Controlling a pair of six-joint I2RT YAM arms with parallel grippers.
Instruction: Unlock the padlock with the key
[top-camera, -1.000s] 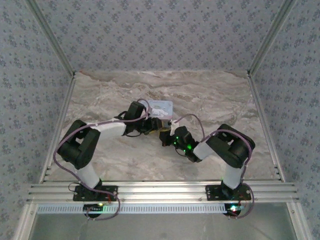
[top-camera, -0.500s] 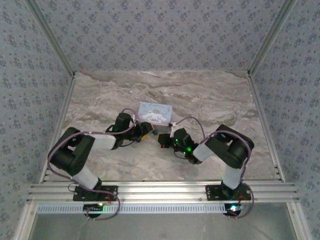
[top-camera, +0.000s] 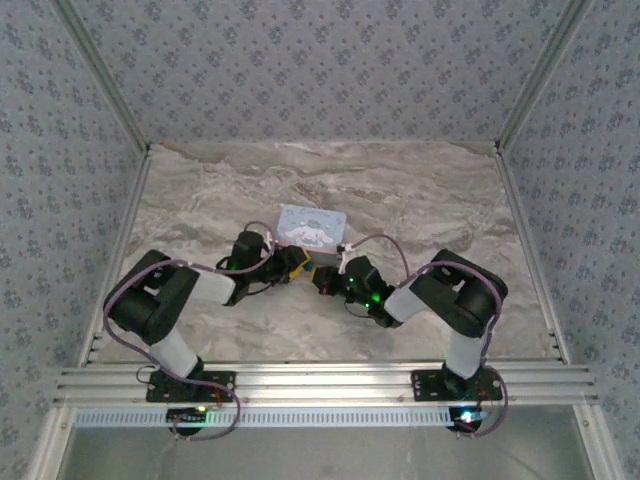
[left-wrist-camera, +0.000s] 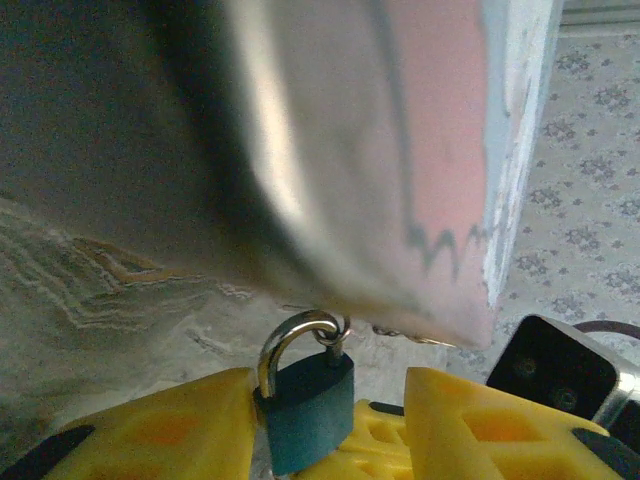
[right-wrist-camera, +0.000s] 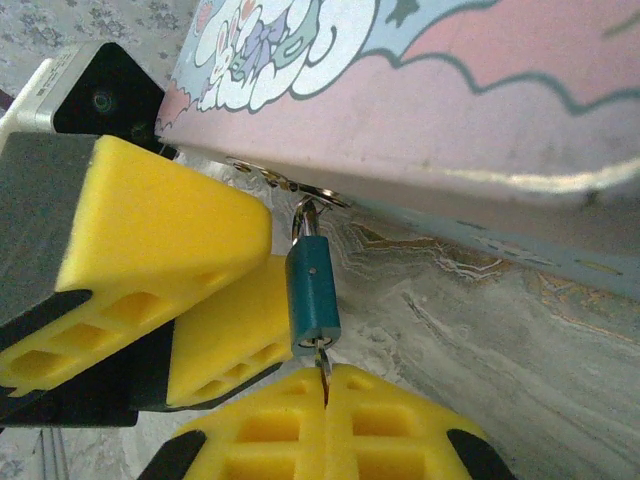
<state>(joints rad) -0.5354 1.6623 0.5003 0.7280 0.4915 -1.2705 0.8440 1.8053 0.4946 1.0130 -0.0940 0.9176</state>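
Top external: 1 marble table (top-camera: 200, 190). 1 pastel tin (top-camera: 311, 224) w/ cartoon lid sits mid-table. 2 arms, left arm (top-camera: 205, 288) and right arm (top-camera: 412, 298), both bent inward, tips close together just at tin's near edge.

2 grippers, 4 yellow foam fingers in all.

Left wrist view: left gripper (left-wrist-camera: 328, 380) has jaws apart, w/ 1 padlock (left-wrist-camera: 308, 405) standing between them. Blue-teal body touches one finger (left-wrist-camera: 170, 430), clear gap to the other. So no clamp on it.

Right wrist view: right gripper (right-wrist-camera: 327, 385) has pads pressed tight together, pinching 1 key (right-wrist-camera: 323, 362). Just a thin blade shows, running straight up into bottom of padlock body.

Padlock is upright, just below tin's edge, off the table. 1 silvery shackle (right-wrist-camera: 303, 218) looks closed and is hooked thru a small metal ring (right-wrist-camera: 322, 196) on tin's rim. Left gripper's 2 fingers sit to one side of padlock, the lower one against its body.
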